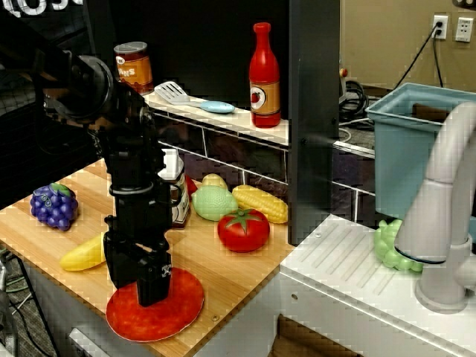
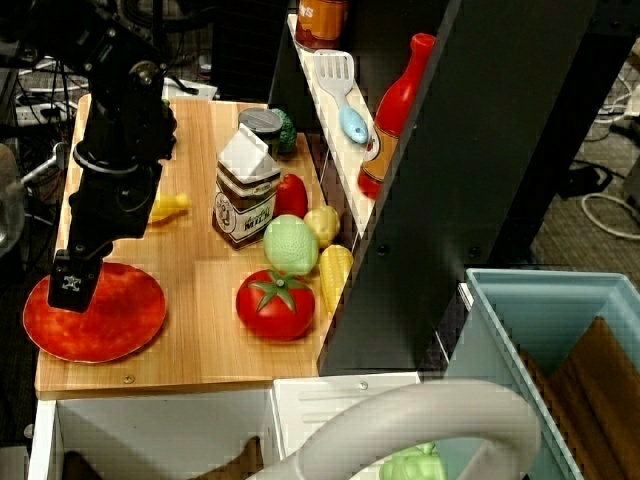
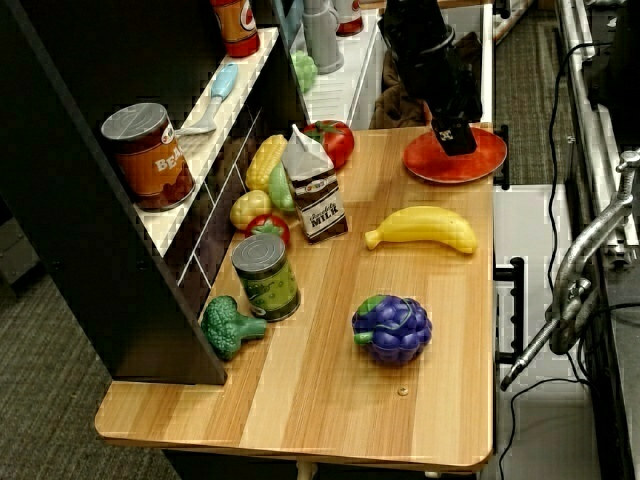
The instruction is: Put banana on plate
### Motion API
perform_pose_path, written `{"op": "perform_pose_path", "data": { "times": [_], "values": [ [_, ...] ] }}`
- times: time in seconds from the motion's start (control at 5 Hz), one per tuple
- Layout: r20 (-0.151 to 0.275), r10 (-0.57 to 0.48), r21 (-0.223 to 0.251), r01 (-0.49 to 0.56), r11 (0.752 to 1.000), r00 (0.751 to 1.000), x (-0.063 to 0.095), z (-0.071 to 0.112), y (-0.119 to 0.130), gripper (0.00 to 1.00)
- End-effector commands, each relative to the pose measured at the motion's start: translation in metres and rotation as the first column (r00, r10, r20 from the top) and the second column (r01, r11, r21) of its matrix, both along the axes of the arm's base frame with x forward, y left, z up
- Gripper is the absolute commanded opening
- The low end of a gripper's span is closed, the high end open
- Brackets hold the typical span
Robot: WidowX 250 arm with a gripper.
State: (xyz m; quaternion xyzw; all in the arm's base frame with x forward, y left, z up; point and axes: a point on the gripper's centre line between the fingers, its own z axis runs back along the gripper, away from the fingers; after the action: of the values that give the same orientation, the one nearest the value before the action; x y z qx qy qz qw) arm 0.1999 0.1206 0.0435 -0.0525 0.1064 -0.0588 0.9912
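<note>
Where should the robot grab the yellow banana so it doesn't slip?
Probably around the thick middle of the banana, coming straight down from above. It lies flat on the wooden counter with open space on both long sides, so the fingers can close across its width. The ends taper and would slip. The gripper is over the plate now.

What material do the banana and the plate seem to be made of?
The banana looks like smooth yellow plastic: even colour, soft sheen, no markings. The plate seems glossy plastic or glazed ceramic, I cannot tell which: mottled red-orange with light reflections.
</note>
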Motion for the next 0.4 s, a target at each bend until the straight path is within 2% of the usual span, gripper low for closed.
{"op": "perform_pose_path", "data": {
  "times": [0.0, 0.2],
  "values": [
    [-0.007, -0.019, 0.006, 0.019, 1.000, 1.000, 0.0132, 0.0508, 0.0010, 1.00],
    [-0.002, -0.057, 0.026, 0.057, 0.998, 0.998, 0.0138, 0.0567, 0.0043, 1.00]
  ]
}}
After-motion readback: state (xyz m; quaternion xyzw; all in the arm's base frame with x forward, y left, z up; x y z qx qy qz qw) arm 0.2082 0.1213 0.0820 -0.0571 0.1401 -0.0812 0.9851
